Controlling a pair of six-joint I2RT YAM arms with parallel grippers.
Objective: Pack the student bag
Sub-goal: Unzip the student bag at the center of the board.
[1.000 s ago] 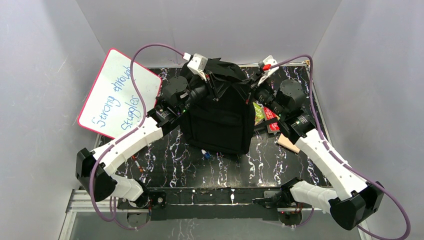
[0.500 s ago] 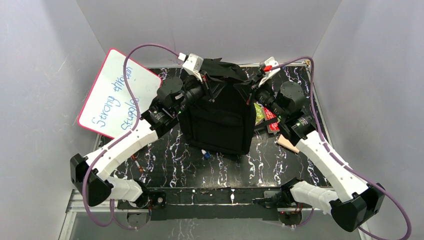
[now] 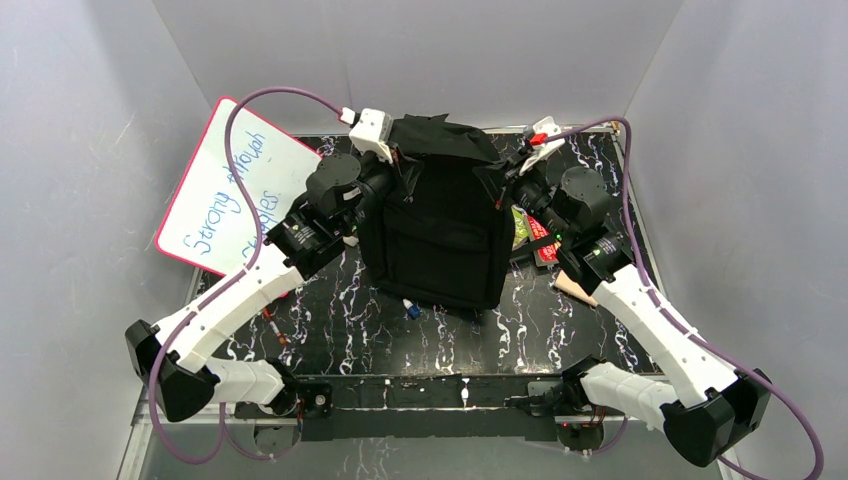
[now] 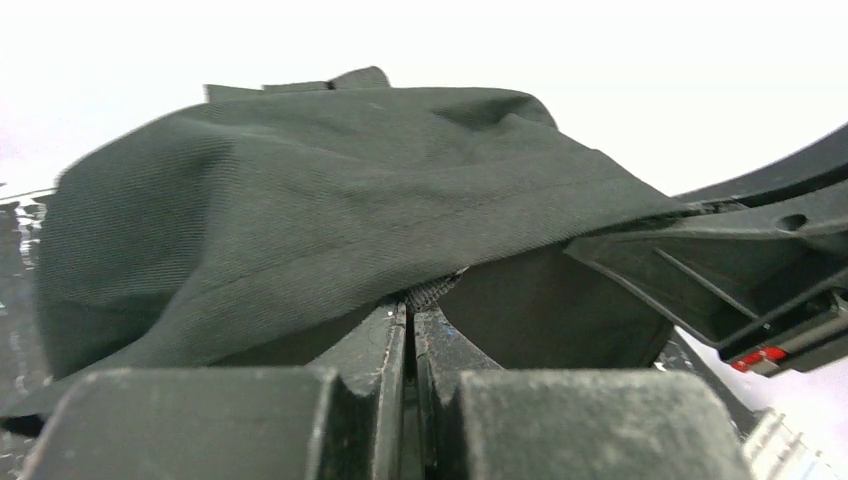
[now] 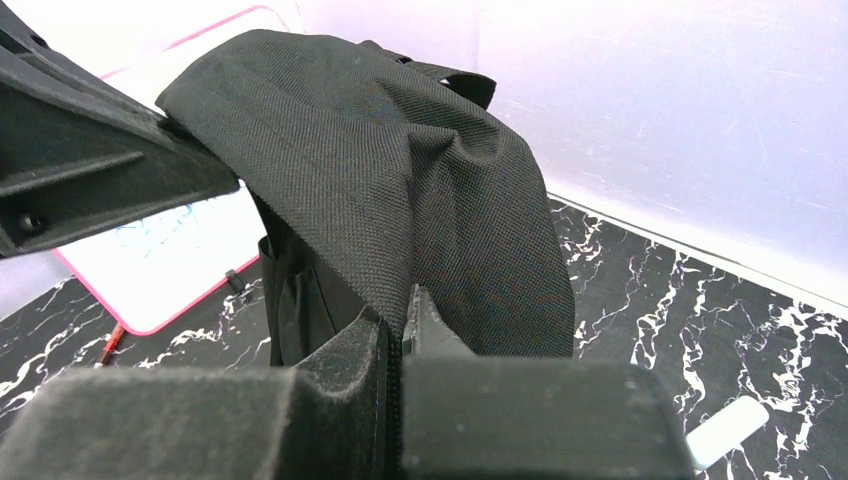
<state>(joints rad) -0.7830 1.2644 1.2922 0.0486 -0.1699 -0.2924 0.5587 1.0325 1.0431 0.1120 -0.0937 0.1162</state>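
Fingers on your left gripper [image 4: 410,318] are pressed together with barely a sliver between them, and they nip a fold of black cloth from the bag [image 3: 440,240] at the lower middle of the left wrist frame. Your right gripper [image 5: 398,322] is the same: jaws closed on a thin pleat of the top flap, low in the middle of its own frame. Neither bite looks deep, since only an edge of cloth sits between the pads.

Outward from there, the bag stands upright in the centre of the top frame on the table [image 3: 500,340], front pocket facing the arm bases, with both wrists at its upper corners. Some packets [image 3: 522,228] lie just beside its right side, close under your right arm. A whiteboard [image 3: 225,195] leans at the upper left, near your left arm.

Your main risk is a slip. The weave is tight but the pinch shallow, so a sharp pull outward or upward could strip the cloth from one gripper and let the flap drop over the mouth. Uneven pulling could also tilt the soft bag toward the stronger side, or drag it onto the packets. With both grippers occupied, nothing is free to load, and letting go on one side may collapse the opening. I cannot tell whether the main zip is fully open.
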